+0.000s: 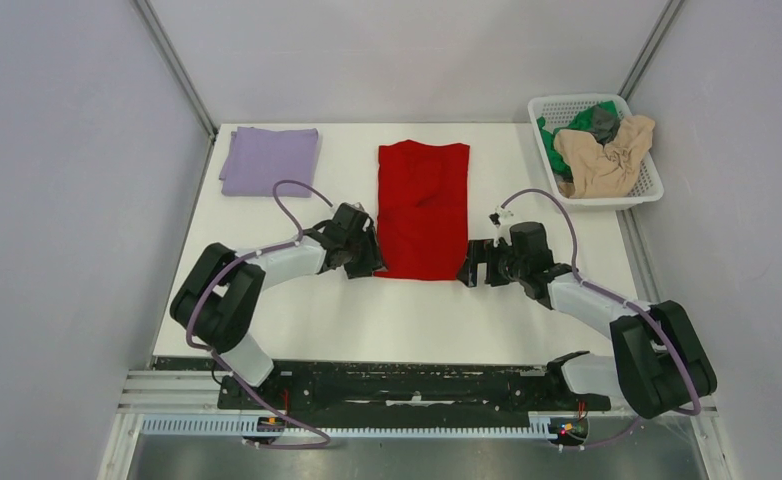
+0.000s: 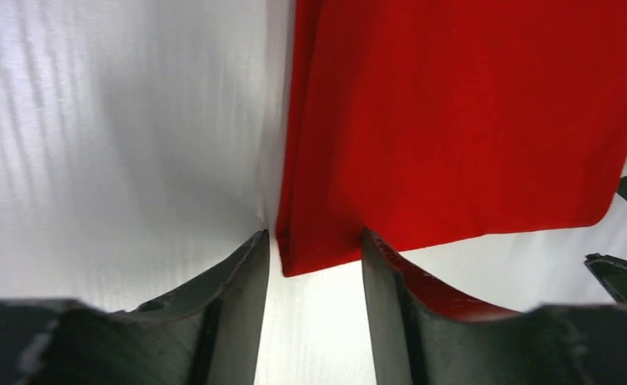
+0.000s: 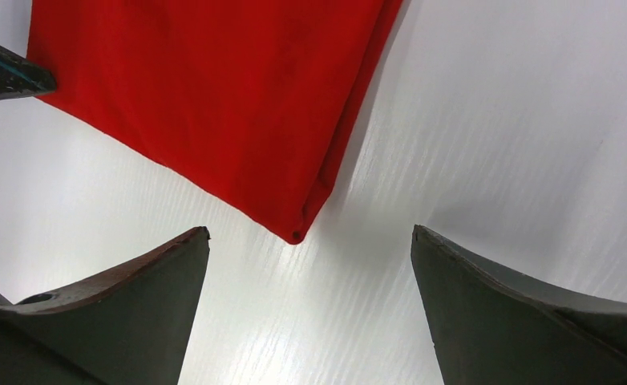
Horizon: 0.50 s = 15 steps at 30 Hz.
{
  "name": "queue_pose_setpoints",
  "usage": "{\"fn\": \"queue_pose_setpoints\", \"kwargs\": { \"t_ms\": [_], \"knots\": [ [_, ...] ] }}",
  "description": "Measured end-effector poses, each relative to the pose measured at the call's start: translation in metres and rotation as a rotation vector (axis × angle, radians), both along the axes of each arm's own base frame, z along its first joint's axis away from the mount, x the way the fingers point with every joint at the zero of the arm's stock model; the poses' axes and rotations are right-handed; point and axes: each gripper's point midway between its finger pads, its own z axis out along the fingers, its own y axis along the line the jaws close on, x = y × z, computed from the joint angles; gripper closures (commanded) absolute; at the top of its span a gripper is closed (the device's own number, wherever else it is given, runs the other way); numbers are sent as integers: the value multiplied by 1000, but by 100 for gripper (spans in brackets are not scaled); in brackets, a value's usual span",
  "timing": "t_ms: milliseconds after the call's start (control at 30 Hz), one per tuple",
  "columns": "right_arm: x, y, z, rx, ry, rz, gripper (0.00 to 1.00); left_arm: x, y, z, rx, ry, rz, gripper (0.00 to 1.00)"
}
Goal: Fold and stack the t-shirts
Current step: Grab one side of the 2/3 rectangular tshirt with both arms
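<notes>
Left pincer [image 2: 314, 237] sits half-open around the bottom-left corner of the red t-shirt [image 1: 423, 205], not clamped yet; right pincer [image 3: 310, 228] gapes wide just short of the bottom-right corner. Shirt's a folded strip mid-frame on the bench [image 1: 367, 310], so looks like the crosswise fold is up: pinch both corners together, then carry them evenly toward the top edge.

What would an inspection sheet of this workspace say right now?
surface: white table, flat.
job's things: red t-shirt folded lengthwise, centre; lavender t-shirt folded, far left; beige shirt, green shirt, dark grey shirt heaped in white basket, far right.
clutter: nothing seen.
grippers: left gripper astride the red t-shirt's near-left corner, jaws apart; right gripper wide open at its near-right corner.
cables: purple cables loop over both arms.
surroundings: grey walls on three sides.
</notes>
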Motion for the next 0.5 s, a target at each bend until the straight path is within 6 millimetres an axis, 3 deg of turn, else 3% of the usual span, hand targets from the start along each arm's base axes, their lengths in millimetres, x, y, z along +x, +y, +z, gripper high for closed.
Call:
{"fn": "queue_pose_setpoints", "kwargs": {
  "t_ms": [233, 500],
  "knots": [
    [0, 7, -6, -1, 7, 15, 5, 0, -12, -9, -19, 11, -5, 96],
    [3, 13, -11, -11, 3, 0, 39, 1, -14, -9, -25, 12, 2, 98]
  ]
}}
